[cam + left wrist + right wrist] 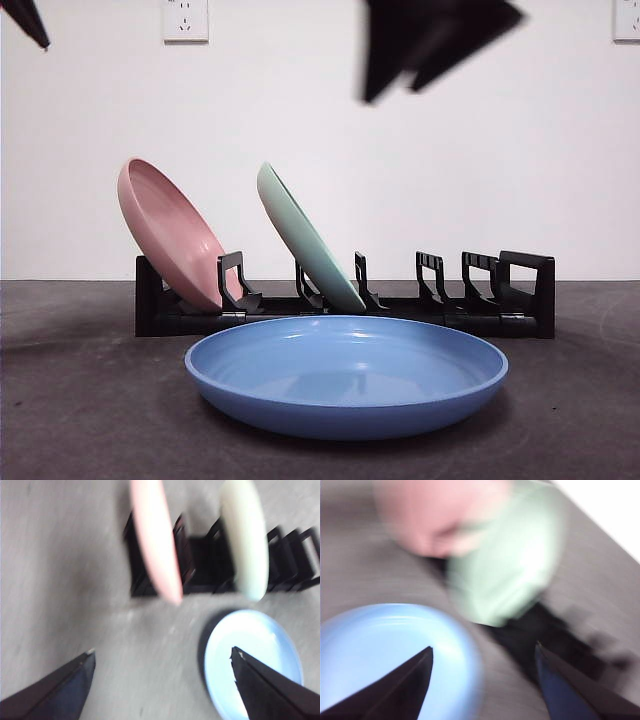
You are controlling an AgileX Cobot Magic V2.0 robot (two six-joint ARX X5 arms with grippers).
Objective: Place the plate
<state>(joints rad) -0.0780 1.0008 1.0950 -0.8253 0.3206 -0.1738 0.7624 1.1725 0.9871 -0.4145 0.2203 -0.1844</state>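
A blue plate (pixel 346 375) lies flat on the dark table in front of a black dish rack (pixel 500 300). A pink plate (pixel 170 233) and a light green plate (pixel 305 240) lean in the rack's left slots. My right gripper (pixel 482 652) is open and empty, high above the rack and the blue plate (pixel 385 645); it shows blurred at the top of the front view (pixel 430 40). My left gripper (pixel 162 655) is open and empty, high over the table to the left of the blue plate (pixel 255 655).
The rack's right slots stand empty (pixel 460 285). A white wall with power sockets (pixel 185 20) is behind the table. Bare table lies left and right of the blue plate.
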